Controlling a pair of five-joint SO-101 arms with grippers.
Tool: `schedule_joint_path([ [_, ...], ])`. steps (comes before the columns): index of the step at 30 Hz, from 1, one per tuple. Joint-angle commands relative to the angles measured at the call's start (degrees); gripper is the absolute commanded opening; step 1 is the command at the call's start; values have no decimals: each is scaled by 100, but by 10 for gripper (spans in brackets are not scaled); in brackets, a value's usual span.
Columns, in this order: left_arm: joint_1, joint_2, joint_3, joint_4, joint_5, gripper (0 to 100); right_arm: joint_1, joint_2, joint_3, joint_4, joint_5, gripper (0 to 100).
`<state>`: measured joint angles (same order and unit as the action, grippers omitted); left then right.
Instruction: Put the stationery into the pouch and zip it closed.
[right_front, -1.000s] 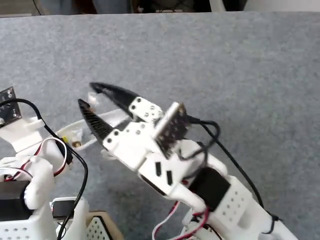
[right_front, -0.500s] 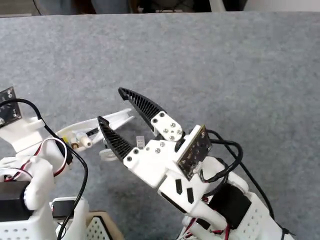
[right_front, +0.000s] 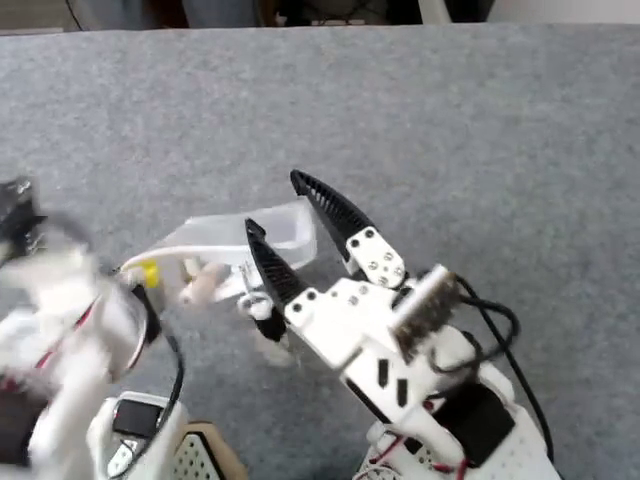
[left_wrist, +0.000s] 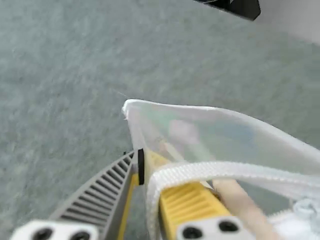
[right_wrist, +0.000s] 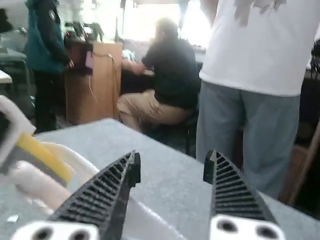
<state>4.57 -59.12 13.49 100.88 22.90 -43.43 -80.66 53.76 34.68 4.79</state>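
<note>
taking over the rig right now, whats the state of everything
Left gripper: shut on the pouch at its zip edge.
Right gripper: open, fingers on either side of the pouch's other end, not gripping.
A pale stick-like item seems to lie inside the pouch mouth.
Done: stationery apparently in.
To do: the zip looks open, so close it.

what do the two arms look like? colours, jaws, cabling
Right arm: white printed shell, black curved ribbed jaws, a bare camera board at the wrist, and a looping black cable. Left arm: also a white shell, with black and red wiring; its jaws are ribbed, one grey and one yellow.
</note>
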Motion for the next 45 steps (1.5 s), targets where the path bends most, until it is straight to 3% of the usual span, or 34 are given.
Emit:
schedule_joint_path([
  [1, -716, 897, 400, -281, -149, 28, 35, -84, 110, 9, 26, 219],
  [4, -1473, 1732, 400, -615, -44, 28, 35, -84, 207, 9, 26, 219],
  [10, -1534, 2532, 101, -475, -44, 28, 44, -84, 145, 246, 26, 219],
  [12, -1420, 2365, -409, -26, -53, 28, 44, -84, 48, 422, 26, 219],
  [16, -1429, 2189, -338, -176, -53, 27, 44, -84, -22, 475, 26, 219],
  [18, -963, 2092, -303, 35, -246, 27, 44, -84, -22, 510, 26, 219],
  [22, -989, 1284, -356, 0, -615, 27, 53, -92, -22, 519, 26, 219],
  [29, -277, -105, -1481, 26, -695, 27, 53, -92, 13, 519, 26, 219],
  [32, 251, -396, -1341, 18, -677, 27, 53, -92, 22, 519, 26, 219],
  [39, 286, -422, -119, -18, -413, 28, 53, -84, 22, 527, 18, 219],
  [45, -840, -9, 787, -580, -378, 28, 53, -40, 22, 1037, -413, 219],
])
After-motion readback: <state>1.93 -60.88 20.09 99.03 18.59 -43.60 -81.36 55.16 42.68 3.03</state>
